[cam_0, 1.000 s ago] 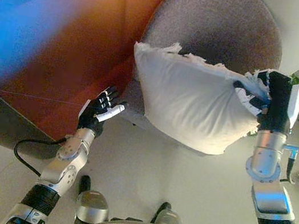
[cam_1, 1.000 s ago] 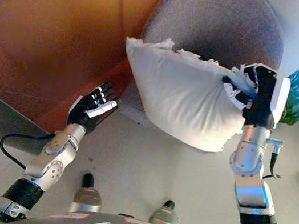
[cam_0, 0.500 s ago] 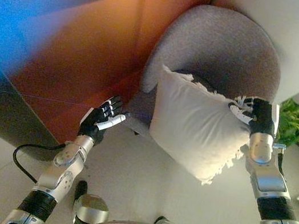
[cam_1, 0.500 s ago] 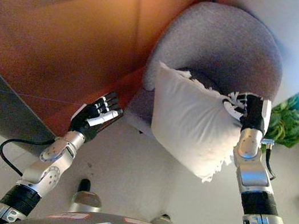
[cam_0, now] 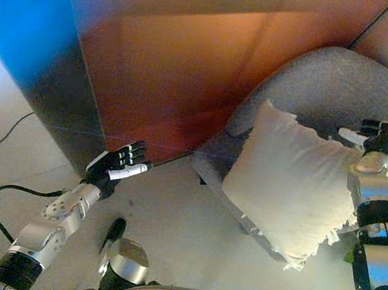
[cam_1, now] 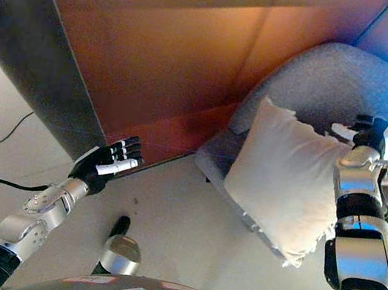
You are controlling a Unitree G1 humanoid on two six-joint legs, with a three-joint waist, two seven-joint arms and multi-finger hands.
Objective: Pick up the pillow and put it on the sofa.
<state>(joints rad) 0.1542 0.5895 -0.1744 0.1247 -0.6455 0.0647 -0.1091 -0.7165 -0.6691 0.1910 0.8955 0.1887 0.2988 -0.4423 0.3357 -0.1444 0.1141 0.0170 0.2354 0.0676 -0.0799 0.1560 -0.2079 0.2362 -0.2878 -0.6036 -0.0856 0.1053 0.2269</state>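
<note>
Pillow (cam_0: 292,183) sits right of centre, propped on the grey sofa (cam_0: 354,90), lower corner overhanging the seat edge. Right hand (cam_0: 376,136) at its upper right corner, fingers spread, not gripping. Left hand (cam_0: 116,169) lower left, fingers relaxed, empty. Likely soft, light, floppy (grab a fringed corner or pinch an edge).
</note>
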